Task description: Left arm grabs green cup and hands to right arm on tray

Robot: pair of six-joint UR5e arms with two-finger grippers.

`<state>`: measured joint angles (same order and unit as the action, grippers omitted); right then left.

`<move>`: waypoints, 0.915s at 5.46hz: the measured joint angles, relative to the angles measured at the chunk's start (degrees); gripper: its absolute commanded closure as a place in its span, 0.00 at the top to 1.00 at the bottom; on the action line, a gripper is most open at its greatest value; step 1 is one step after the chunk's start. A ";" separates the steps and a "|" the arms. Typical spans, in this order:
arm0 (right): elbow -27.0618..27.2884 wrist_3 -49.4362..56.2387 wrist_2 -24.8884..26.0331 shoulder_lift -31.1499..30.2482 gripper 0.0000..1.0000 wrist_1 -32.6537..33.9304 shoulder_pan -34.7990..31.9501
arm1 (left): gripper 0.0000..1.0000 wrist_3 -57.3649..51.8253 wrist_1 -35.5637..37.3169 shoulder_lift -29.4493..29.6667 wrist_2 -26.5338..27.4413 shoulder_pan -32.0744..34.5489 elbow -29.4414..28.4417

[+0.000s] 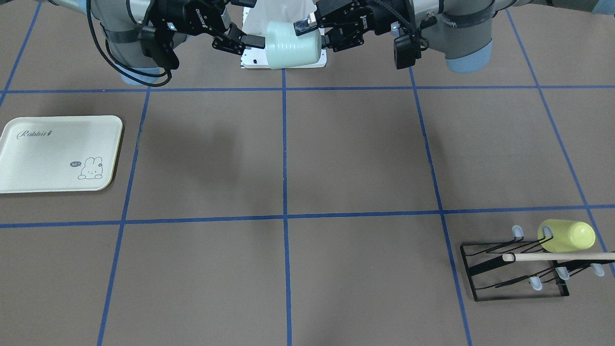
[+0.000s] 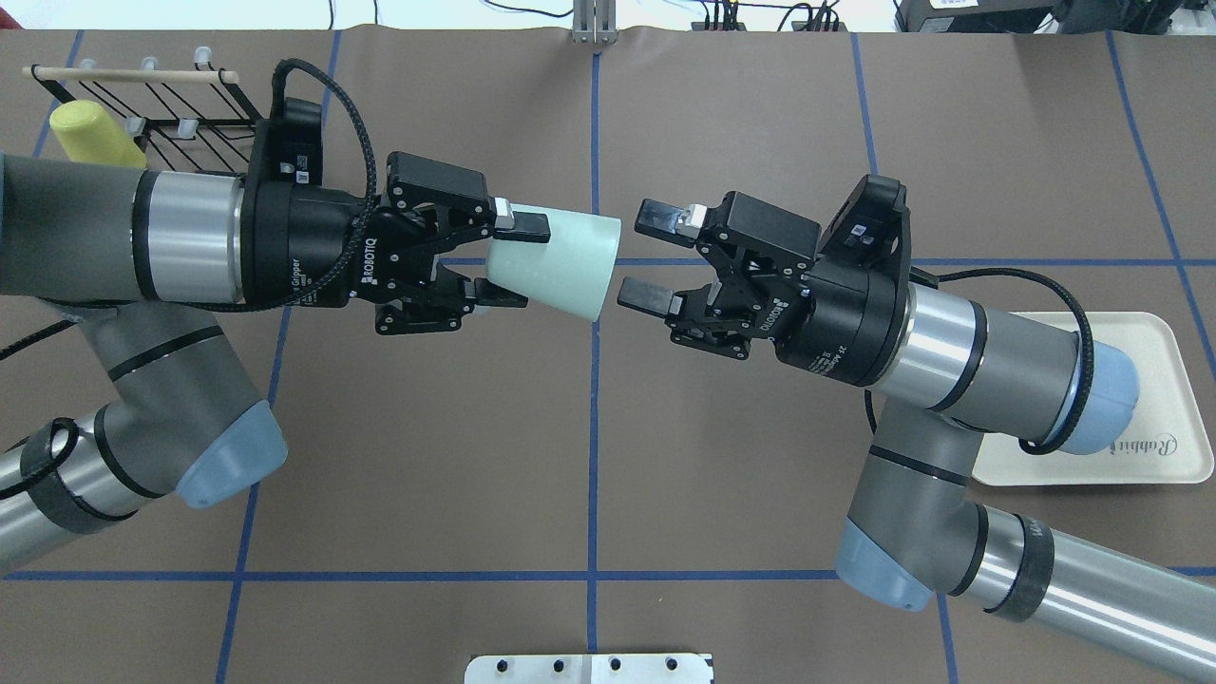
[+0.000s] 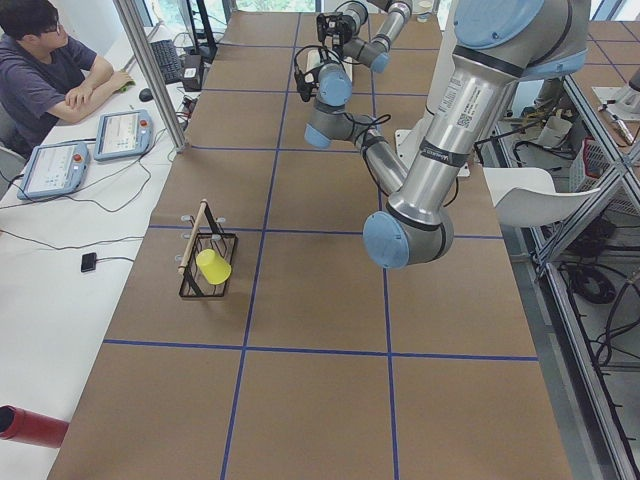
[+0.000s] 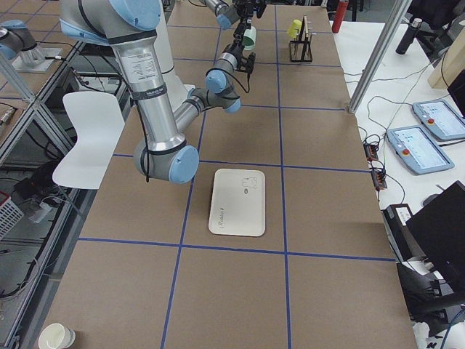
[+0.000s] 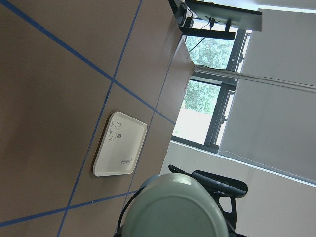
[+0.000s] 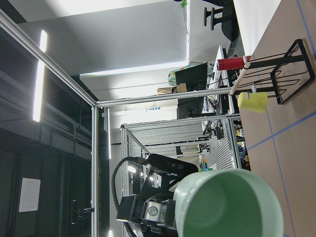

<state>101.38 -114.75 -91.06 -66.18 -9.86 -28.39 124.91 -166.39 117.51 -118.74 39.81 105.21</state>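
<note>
My left gripper [image 2: 521, 263] is shut on the narrow base end of the pale mint-green cup [image 2: 560, 261]. It holds the cup on its side in the air over the table's middle, mouth toward the right arm. My right gripper [image 2: 645, 253] is open, its fingertips just short of the cup's rim and not around it. In the front view the cup [image 1: 293, 45] sits between both grippers. The right wrist view looks into the cup's mouth [image 6: 227, 207]. The cream Rabbit tray [image 1: 57, 154] lies flat on the right arm's side, partly under that arm [image 2: 1154, 380].
A black wire rack [image 1: 514, 269] with a wooden rod holds a yellow-green cup [image 1: 567, 235] at the far corner on the left arm's side. A white mounting plate [image 2: 589, 668] sits at the robot's base. An operator [image 3: 40, 60] sits at a side desk.
</note>
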 measured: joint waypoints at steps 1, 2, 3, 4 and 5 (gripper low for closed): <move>0.08 0.07 0.03 0.23 0.97 0.44 0.00 | 0.00 0.01 0.01 0.00 -0.03 0.00 0.00; 0.12 0.12 0.26 0.25 0.96 0.58 0.00 | 0.00 0.05 0.01 0.00 -0.17 0.00 0.02; 0.11 0.13 0.61 0.26 0.96 0.77 -0.01 | 0.00 0.13 0.02 0.01 -0.40 -0.03 0.20; 0.06 0.14 0.82 0.26 0.96 1.02 -0.19 | 0.00 0.24 0.02 -0.05 -0.59 -0.05 0.43; 0.05 0.14 0.87 0.23 0.96 1.13 -0.67 | 0.00 0.31 -0.02 -0.18 -0.68 -0.04 0.56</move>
<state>101.44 -114.61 -90.19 -65.94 -8.73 -29.06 125.22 -166.41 117.33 -119.41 39.77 105.77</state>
